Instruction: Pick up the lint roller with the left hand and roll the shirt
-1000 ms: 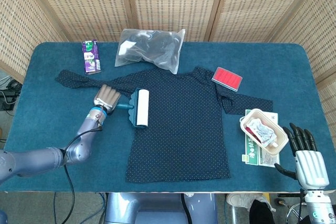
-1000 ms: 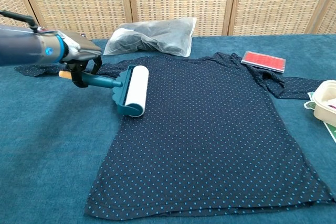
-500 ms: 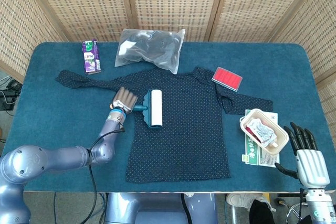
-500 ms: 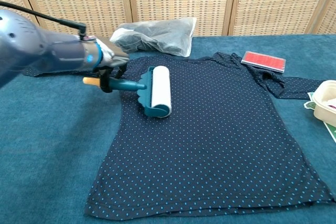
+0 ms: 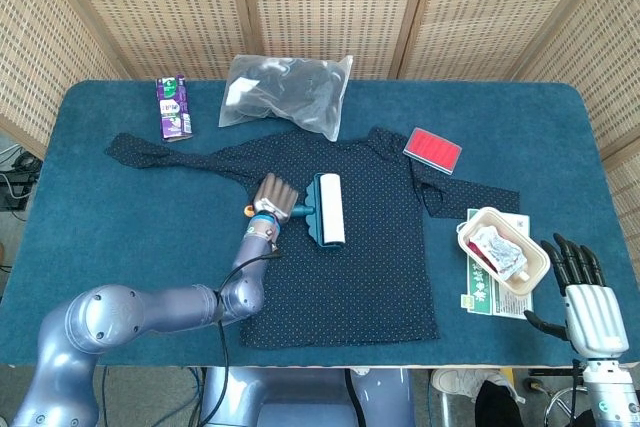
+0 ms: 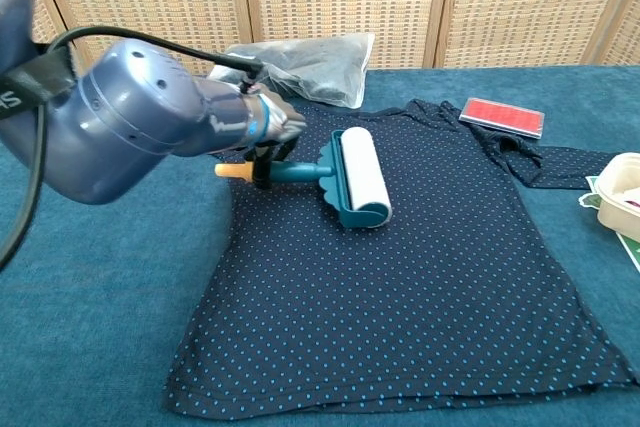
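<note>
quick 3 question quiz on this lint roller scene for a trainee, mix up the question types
1. True or false: the left hand holds the lint roller by its handle.
2. The roller's white drum lies on: A) bare table B) the shirt C) the plastic bag.
3. Fill in: the right hand holds ____.

Key: 1 true; 2 B; 3 nothing, its fingers are spread at the table's near corner.

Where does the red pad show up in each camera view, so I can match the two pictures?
Head view: the red pad lies right of centre, just above the right sleeve of the shirt.
Chest view: the red pad sits upper right, just beyond that same sleeve.
Shared landmark: the lint roller on the shirt, left of the pad in both.
</note>
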Robot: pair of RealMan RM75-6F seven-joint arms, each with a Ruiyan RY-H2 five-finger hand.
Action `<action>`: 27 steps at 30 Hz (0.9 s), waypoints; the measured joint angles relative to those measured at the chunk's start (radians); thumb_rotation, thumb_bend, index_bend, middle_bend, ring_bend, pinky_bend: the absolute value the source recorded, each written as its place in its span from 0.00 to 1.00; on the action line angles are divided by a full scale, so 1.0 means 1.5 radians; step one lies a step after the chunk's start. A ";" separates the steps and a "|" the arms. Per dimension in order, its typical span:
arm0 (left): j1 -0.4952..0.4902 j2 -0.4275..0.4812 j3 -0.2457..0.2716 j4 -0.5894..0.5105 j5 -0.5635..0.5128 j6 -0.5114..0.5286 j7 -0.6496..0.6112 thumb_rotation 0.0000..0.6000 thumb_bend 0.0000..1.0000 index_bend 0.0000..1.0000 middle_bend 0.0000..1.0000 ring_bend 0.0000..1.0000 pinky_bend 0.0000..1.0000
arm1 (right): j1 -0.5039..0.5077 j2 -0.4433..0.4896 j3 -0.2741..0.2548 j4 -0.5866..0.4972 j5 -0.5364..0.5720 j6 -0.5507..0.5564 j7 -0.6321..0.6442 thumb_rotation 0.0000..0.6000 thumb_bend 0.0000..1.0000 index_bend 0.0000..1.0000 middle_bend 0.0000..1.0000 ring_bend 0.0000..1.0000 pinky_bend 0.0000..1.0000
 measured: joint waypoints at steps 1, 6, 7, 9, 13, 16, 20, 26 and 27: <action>-0.001 -0.002 -0.001 0.001 -0.002 0.003 0.004 1.00 0.65 0.88 0.81 0.68 0.67 | 0.000 0.000 0.000 0.000 0.000 0.000 -0.001 1.00 0.14 0.00 0.00 0.00 0.00; 0.008 0.008 0.001 -0.013 -0.005 0.015 0.012 1.00 0.65 0.88 0.81 0.68 0.67 | 0.000 0.000 -0.002 -0.001 -0.001 0.001 -0.004 1.00 0.14 0.00 0.00 0.00 0.00; 0.012 0.014 0.005 -0.018 -0.004 0.018 0.012 1.00 0.65 0.88 0.81 0.68 0.67 | -0.001 0.000 -0.002 -0.001 -0.003 0.002 -0.004 1.00 0.14 0.00 0.00 0.00 0.00; 0.027 0.034 0.015 -0.033 0.001 0.026 0.009 1.00 0.65 0.88 0.81 0.68 0.67 | -0.001 0.000 -0.003 -0.002 -0.005 0.003 -0.007 1.00 0.14 0.00 0.00 0.00 0.00; 0.063 0.082 0.040 -0.078 0.024 0.037 -0.005 1.00 0.65 0.88 0.81 0.68 0.67 | 0.000 -0.003 -0.007 -0.006 -0.011 0.002 -0.016 1.00 0.14 0.00 0.00 0.00 0.00; 0.088 0.111 0.058 -0.102 0.043 0.043 -0.022 1.00 0.65 0.88 0.81 0.68 0.67 | 0.000 -0.005 -0.010 -0.009 -0.016 0.002 -0.023 1.00 0.14 0.00 0.00 0.00 0.00; 0.109 0.133 0.072 -0.116 0.060 0.046 -0.039 1.00 0.65 0.88 0.81 0.68 0.67 | 0.000 -0.006 -0.013 -0.011 -0.019 0.002 -0.027 1.00 0.14 0.00 0.00 0.00 0.00; 0.133 0.150 0.085 -0.120 0.079 0.042 -0.060 1.00 0.65 0.88 0.81 0.68 0.67 | 0.001 -0.007 -0.015 -0.016 -0.024 0.003 -0.033 1.00 0.14 0.00 0.00 0.00 0.00; 0.134 0.149 0.084 -0.118 0.080 0.040 -0.061 1.00 0.65 0.88 0.81 0.68 0.67 | 0.000 -0.007 -0.015 -0.017 -0.025 0.003 -0.033 1.00 0.14 0.00 0.00 0.00 0.00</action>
